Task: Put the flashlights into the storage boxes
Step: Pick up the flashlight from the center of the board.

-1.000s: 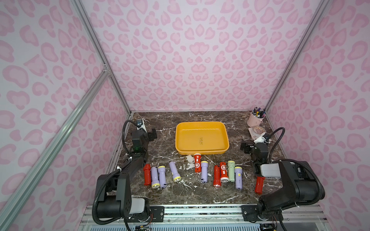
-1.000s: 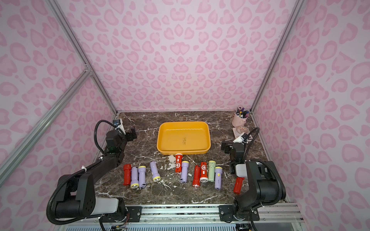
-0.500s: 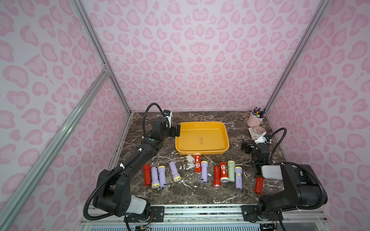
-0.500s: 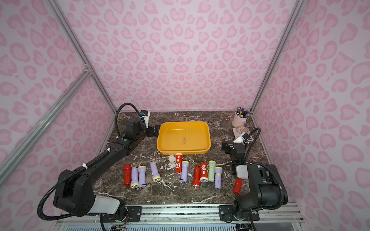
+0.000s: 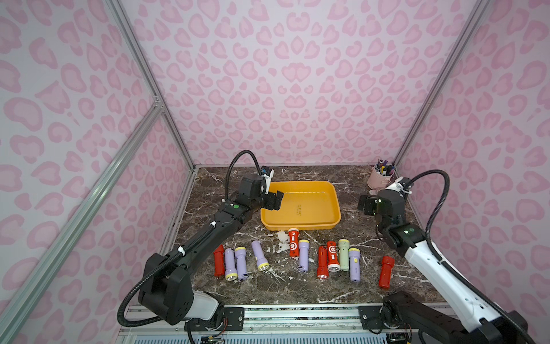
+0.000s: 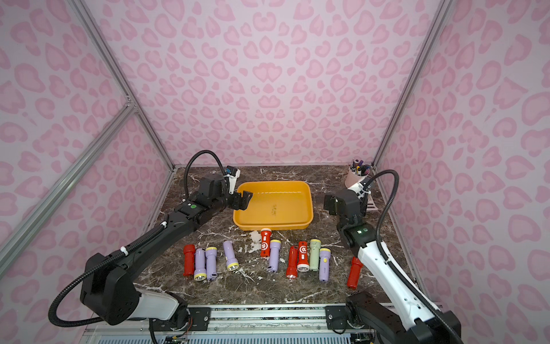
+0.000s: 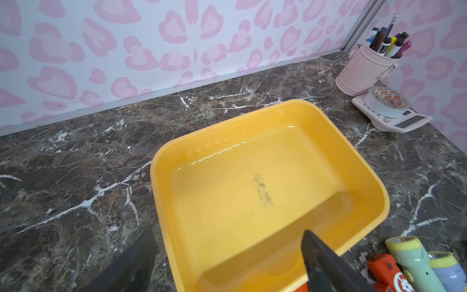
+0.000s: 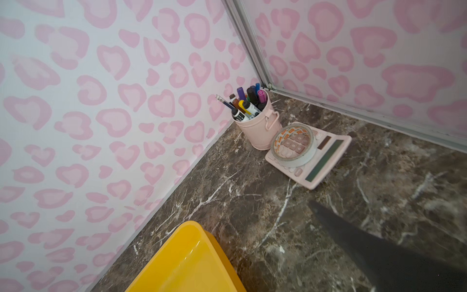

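Hovering above the tray (image 5: 312,202) rim, left claw (image 5: 274,200) wide; right claw (image 5: 366,205) wide; tape roll (image 8: 295,161) only in wrist views.

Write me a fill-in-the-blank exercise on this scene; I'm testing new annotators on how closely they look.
1. The yellow tray is ___.
2. Just one flashlight is pale ___.
3. The left gripper hovers at the tray's edge with its jaws ___.
4. The roll of tape lies on a pink ___.

Missing words: empty; green; open; calculator
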`<move>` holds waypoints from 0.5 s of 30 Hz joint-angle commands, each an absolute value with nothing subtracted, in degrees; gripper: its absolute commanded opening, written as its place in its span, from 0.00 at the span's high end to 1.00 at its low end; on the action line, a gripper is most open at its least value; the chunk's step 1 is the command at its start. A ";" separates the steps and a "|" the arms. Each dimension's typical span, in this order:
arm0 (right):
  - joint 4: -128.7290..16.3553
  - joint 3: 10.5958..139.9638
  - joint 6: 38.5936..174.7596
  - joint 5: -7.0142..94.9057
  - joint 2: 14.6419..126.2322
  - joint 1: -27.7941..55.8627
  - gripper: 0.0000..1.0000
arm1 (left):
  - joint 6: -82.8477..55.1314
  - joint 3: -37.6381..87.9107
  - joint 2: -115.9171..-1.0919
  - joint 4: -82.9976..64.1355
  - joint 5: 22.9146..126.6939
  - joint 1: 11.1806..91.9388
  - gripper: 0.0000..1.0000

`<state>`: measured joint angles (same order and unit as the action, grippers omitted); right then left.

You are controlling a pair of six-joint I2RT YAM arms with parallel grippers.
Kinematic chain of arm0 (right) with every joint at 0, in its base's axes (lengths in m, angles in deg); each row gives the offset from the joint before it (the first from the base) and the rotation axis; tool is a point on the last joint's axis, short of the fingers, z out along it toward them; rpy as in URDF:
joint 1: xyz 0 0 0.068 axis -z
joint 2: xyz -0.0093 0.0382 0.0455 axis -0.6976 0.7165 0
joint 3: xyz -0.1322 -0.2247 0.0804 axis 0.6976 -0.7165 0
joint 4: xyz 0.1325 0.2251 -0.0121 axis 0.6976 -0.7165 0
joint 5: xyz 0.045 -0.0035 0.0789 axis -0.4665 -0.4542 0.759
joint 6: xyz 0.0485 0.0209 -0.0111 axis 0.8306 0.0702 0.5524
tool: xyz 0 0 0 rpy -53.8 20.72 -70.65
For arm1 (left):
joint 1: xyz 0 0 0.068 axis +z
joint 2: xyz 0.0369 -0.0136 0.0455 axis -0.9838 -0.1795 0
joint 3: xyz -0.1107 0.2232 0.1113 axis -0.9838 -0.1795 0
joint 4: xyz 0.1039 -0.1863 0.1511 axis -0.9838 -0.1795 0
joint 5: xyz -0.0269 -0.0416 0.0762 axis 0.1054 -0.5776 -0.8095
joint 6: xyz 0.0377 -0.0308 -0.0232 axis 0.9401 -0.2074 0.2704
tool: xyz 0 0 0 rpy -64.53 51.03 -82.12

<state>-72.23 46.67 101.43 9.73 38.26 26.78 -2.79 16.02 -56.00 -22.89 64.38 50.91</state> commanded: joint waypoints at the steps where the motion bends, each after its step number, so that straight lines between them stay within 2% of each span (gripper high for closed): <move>1: -87.42 44.63 113.04 13.68 31.73 26.02 0.03 | -4.41 15.14 -54.24 -24.87 66.27 48.55 0.09; 6: -100.19 43.26 123.74 14.50 25.43 24.37 0.19 | -4.70 13.47 -51.23 -26.03 63.97 42.56 0.09; 11: -107.91 44.06 129.04 18.71 28.42 21.75 0.26 | -8.12 15.39 -51.42 -29.59 60.41 38.04 0.09; 15: -113.80 43.97 134.52 15.10 29.84 18.15 0.25 | -8.94 17.39 -51.82 -31.82 56.20 33.01 0.09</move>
<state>-106.48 44.11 128.71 16.94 29.12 19.26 -7.12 16.17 -51.50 -29.64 60.25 34.78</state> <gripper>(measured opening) 0.744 0.907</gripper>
